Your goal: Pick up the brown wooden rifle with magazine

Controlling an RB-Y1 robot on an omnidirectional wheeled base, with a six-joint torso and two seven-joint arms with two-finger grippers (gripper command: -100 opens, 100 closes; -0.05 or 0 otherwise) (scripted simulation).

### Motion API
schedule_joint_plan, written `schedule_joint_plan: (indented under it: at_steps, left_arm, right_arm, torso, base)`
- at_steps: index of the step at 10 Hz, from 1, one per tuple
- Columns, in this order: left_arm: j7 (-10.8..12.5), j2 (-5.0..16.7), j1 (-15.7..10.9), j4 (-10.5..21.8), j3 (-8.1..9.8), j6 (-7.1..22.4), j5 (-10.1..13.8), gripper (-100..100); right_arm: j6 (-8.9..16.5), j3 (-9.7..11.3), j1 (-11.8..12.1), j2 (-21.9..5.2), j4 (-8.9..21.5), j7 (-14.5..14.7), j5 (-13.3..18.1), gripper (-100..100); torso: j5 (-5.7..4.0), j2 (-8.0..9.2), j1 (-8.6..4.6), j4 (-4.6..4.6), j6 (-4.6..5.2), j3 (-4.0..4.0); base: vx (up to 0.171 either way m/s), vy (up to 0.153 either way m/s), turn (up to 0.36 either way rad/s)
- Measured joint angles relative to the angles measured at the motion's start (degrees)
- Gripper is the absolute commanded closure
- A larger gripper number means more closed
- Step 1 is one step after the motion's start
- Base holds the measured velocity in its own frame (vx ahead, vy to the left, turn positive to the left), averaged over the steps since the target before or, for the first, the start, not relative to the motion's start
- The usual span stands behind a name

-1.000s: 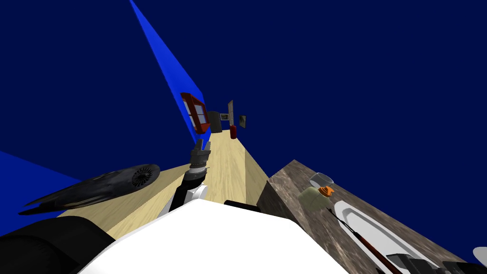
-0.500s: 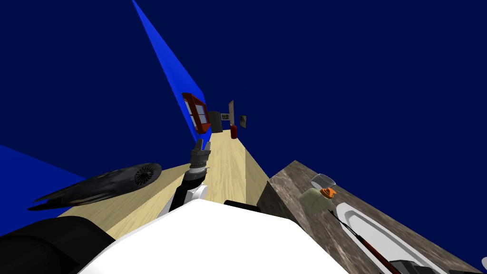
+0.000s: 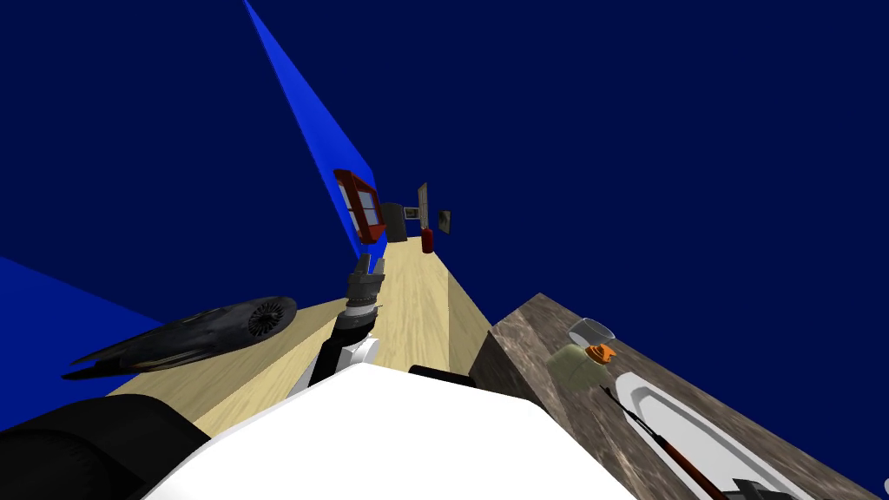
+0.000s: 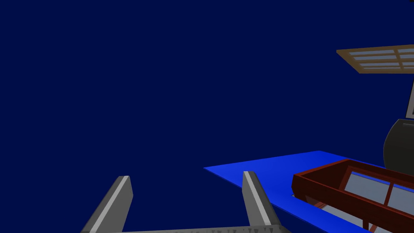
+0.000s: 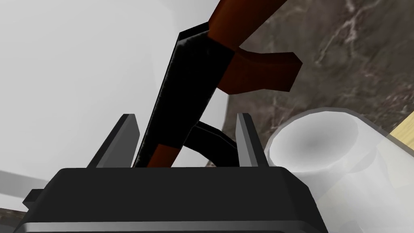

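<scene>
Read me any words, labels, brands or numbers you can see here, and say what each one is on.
No text can be read.
The rifle and the orange-capped bottle carry no lettering.
The framed picture on the far wall is too small to tell.

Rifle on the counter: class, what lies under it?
Under the rifle show a white dish and the marbled brown counter. Where it touches them is covered by its own body and the open right gripper straddling it.
</scene>
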Motion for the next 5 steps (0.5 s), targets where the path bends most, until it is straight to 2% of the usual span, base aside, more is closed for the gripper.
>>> schedule_joint_plan:
  at_steps: [1,2,3,5]
  left_arm:
    - [0.0,0.0,0.0,0.0,0.0,0.0,0.0,0]
    - [0.0,0.0,0.0,0.0,0.0,0.0,0.0,0]
    - [0.0,0.0,0.0,0.0,0.0,0.0,0.0,0]
    - [0.0,0.0,0.0,0.0,0.0,0.0,0.0,0]
  right_arm:
    - [0.0,0.0,0.0,0.0,0.0,0.0,0.0,100]
    - [0.0,0.0,0.0,0.0,0.0,0.0,0.0,0]
    - [0.0,0.0,0.0,0.0,0.0,0.0,0.0,100]
    - [-1.3,-0.5,-0.2,-2.2,-1.0,-0.6,-0.6,100]
  torso:
    - [0.0,0.0,0.0,0.0,-0.01,0.0]
    - [0.0,0.0,0.0,0.0,-0.01,0.0]
    - [0.0,0.0,0.0,0.0,-0.01,0.0]
    - [0.07,-0.03,0.1,-0.01,0.0,-0.02]
  base:
    - [0.0,0.0,0.0]
    - [0.0,0.0,0.0]
    - [0.005,0.012,-0.073]
    - [0.002,0.008,-0.042]
